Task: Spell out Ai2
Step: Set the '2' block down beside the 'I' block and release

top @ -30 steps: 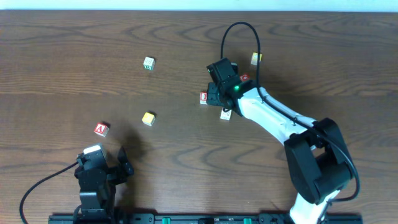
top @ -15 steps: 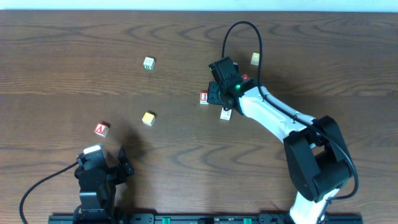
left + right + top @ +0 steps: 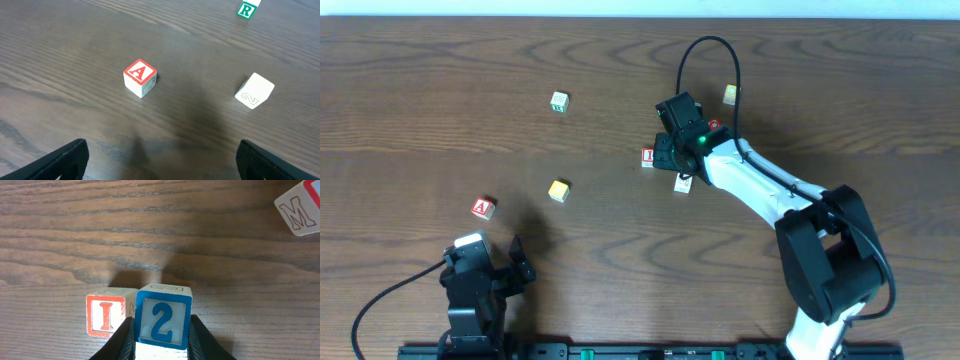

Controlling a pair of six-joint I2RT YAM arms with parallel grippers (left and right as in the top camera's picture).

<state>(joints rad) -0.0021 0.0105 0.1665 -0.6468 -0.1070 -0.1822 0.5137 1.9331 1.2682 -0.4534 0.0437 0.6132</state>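
Note:
My right gripper is shut on a blue "2" block and holds it right beside the red "I" block, on the I's right, with the sides touching or nearly so. In the overhead view the right gripper covers the 2 block, and the I block shows at its left. The red "A" block lies far to the left, also seen in the left wrist view. My left gripper is open and empty, low near the front left.
A yellowish block with an outlined "2" and a green "R" block lie left of centre. An "M" block, a white block, a red block and a yellow block lie near the right arm.
The right gripper shifted very slightly with the 2 block in it. The left arm and the loose blocks have not moved.

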